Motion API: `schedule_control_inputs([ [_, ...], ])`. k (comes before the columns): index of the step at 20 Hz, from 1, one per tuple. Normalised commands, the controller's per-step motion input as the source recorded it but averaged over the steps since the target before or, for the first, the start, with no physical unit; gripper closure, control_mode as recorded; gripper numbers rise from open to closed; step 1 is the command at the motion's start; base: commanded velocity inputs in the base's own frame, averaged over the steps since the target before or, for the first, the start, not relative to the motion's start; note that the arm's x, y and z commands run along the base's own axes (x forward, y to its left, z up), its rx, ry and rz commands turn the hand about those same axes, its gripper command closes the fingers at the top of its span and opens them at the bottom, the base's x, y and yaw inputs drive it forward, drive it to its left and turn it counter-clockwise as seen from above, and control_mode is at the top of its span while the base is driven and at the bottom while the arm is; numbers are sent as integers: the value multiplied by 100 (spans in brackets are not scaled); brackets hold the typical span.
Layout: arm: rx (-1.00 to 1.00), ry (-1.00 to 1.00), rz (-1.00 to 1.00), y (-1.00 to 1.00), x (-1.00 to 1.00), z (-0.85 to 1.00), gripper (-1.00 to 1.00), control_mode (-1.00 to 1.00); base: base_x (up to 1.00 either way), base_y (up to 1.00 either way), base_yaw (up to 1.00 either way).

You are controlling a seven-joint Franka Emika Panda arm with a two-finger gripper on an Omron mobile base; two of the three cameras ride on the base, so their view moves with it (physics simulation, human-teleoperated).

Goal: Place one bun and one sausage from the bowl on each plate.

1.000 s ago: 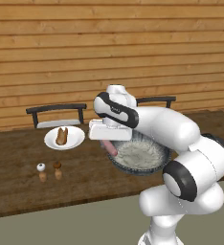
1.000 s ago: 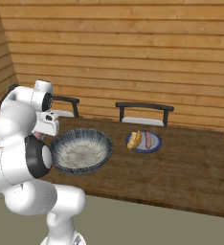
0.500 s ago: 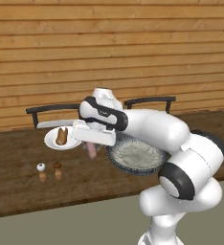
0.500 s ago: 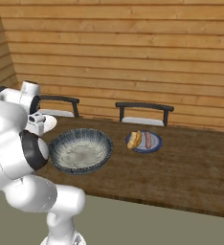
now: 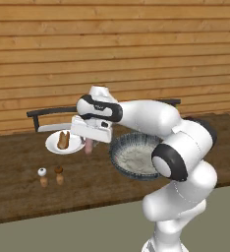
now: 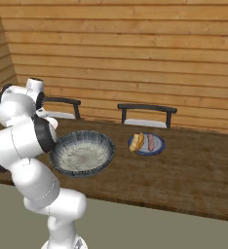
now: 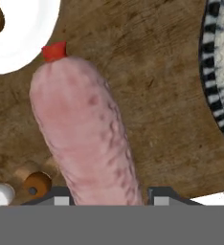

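My gripper (image 5: 90,141) is shut on a pink sausage (image 5: 89,146), which hangs over the wood table between the white plate (image 5: 53,146) and the bowl (image 5: 136,156). In the hand view the sausage (image 7: 85,139) rises from between the fingertips (image 7: 61,197), its red-tipped end near the white plate's rim (image 7: 23,48). A brown bun (image 5: 64,140) lies on that white plate. The blue-grey plate (image 6: 157,148) holds a bun (image 6: 139,141) and a sausage (image 6: 150,141). The bowl (image 6: 82,154) shows a bare pale inside.
Two small shakers (image 5: 42,176) (image 5: 59,174) stand on the table in front of the white plate, also seen as shakers (image 7: 37,183) in the hand view. Two dark chairs (image 6: 146,111) stand behind the table against the wood wall.
The arm has swung left from above the bowl toward the white plate, carrying the sausage with it. Nothing on the table has moved.
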Motion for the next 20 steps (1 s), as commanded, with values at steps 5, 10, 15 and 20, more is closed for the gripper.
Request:
schedule_control_inputs([
  [5,-12,0,-10,0,33,0,100,-100,0,0,0],
  [10,-9,2,-8,3,35,-1,100,-100,0,0,0],
  [15,-10,7,-7,10,41,-14,100,-100,0,0,0],
  [20,-9,5,-6,27,41,-31,100,-100,0,0,0],
])
